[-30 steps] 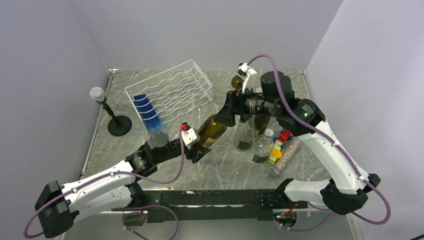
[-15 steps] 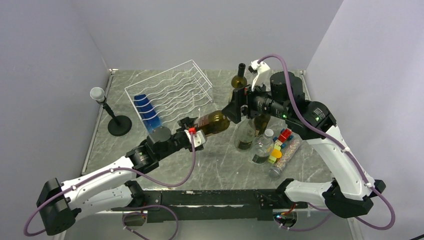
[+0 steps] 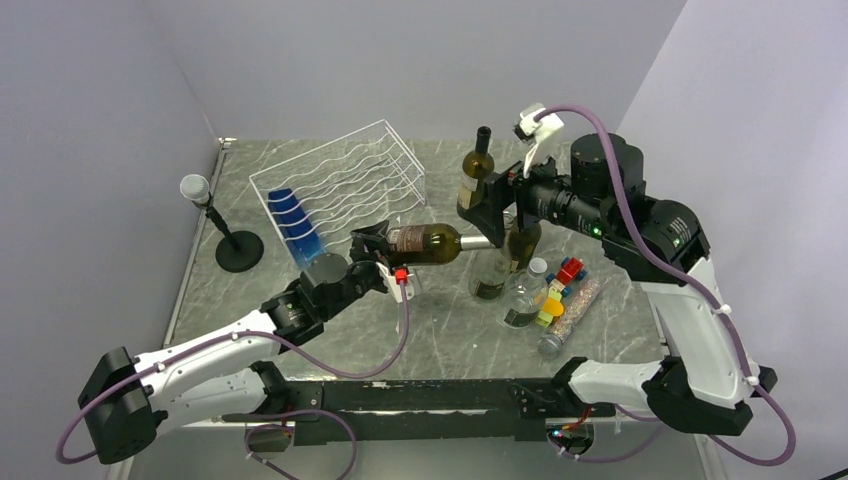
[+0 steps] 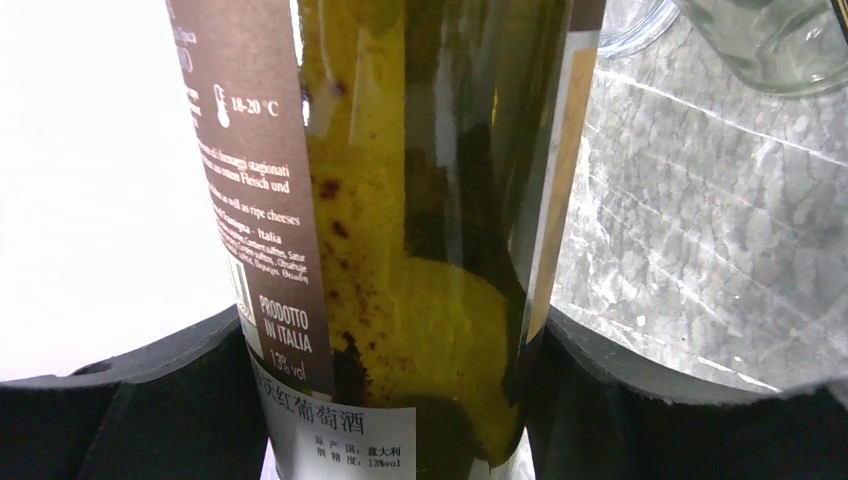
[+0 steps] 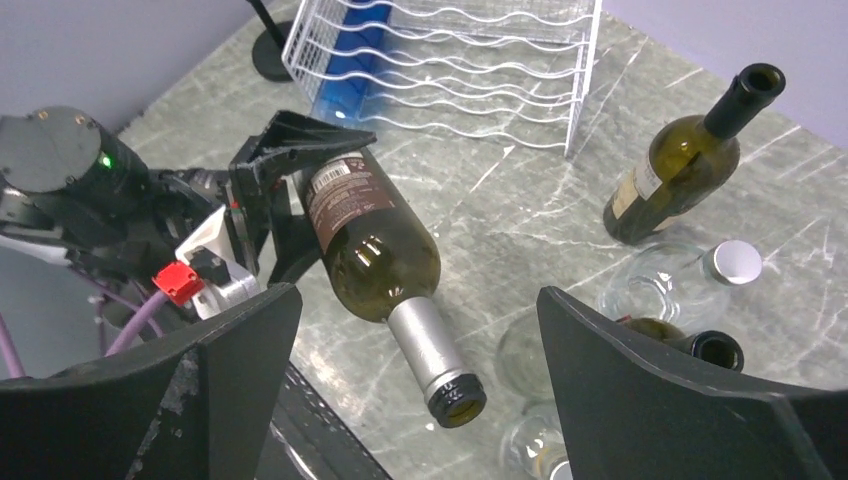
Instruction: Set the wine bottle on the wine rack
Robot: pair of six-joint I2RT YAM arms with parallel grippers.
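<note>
Green glass fills the left wrist view: the wine bottle [image 3: 425, 242] lies level in the air, clamped round its lower body by the left gripper [image 3: 372, 248]. The black fingers [image 4: 150, 400] press on both sides of the label. Its silver-capped neck points right, toward the right gripper [image 3: 488, 210]. That gripper's jaws stand wide apart and have hold of nothing. In the right wrist view the neck shows between its fingers [image 5: 230, 370], clear of both. The bottle hangs above the marble table [image 3: 450, 330], just in front of the rack's near right corner and not in any cradle. The rack [image 3: 340, 185] stands at the back left with a blue item [image 3: 295, 228] in its left end. Another bottle [image 3: 477, 172] stands upright behind the right gripper.
</note>
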